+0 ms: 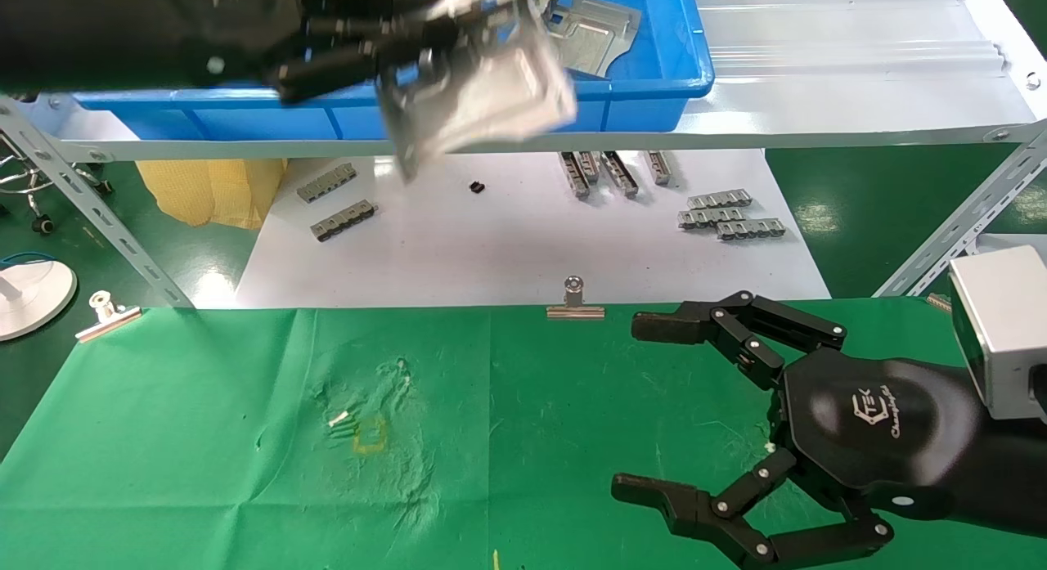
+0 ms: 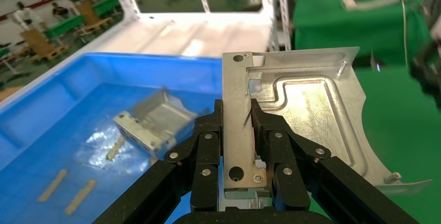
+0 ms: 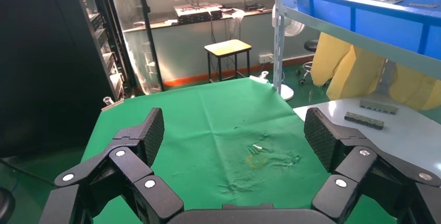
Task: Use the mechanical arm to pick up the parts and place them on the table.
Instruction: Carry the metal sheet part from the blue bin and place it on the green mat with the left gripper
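Observation:
My left gripper (image 1: pixel 401 51) is shut on a silvery stamped part (image 1: pixel 483 104) and holds it in the air at the front rim of the blue tray (image 1: pixel 654 87). In the left wrist view the fingers (image 2: pixel 270 130) clamp the part's folded tab (image 2: pixel 237 109), and its embossed plate (image 2: pixel 312 104) stands to one side. Another part (image 1: pixel 589 30) lies in the tray; it also shows in the left wrist view (image 2: pixel 153 120). My right gripper (image 1: pixel 646 406) is open and empty, well above the green table (image 1: pixel 204 439). The right wrist view shows its pads (image 3: pixel 151 133) wide apart over the yellow mark (image 3: pixel 256 160).
The blue tray stands on a white shelf (image 1: pixel 818 104) with slotted metal struts (image 1: pixel 90 210). Below it a white sheet (image 1: pixel 523 251) carries small grey ridged strips (image 1: pixel 728 214). Binder clips (image 1: pixel 575 302) hold the cloth's far edge. The yellow mark (image 1: pixel 370 435) sits mid-table.

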